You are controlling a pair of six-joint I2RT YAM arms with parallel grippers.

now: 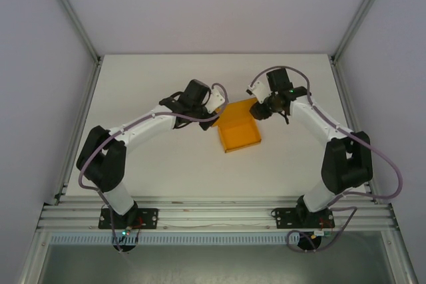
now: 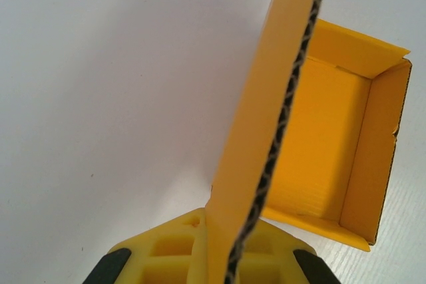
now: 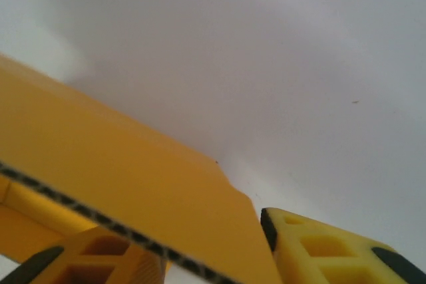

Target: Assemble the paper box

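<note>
From above, we see a white surface [image 1: 166, 164] inside a pale-walled enclosure, with two white robot arms reaching from the near edge toward its middle. Between their wrists sits the paper box [image 1: 241, 136], bright orange-yellow card, partly formed: an open shallow tray resting on the surface with low walls standing around it, and a flat panel extending from its far side. The left arm [image 1: 143, 126] comes in from the left and the right arm [image 1: 318, 122] from the right, each ending just beside the box's far end. Through the left wrist camera, we see the left jaws clenched on an upright panel of the box, its dark corrugated edge running up between the yellow fingers [image 2: 166, 254], with the open tray lying just beyond to the right. Through the right wrist camera, an orange panel passes between the yellow fingers [image 3: 333, 247] of the right jaws, which stand apart on either side; we cannot tell whether they press on the card.
</note>
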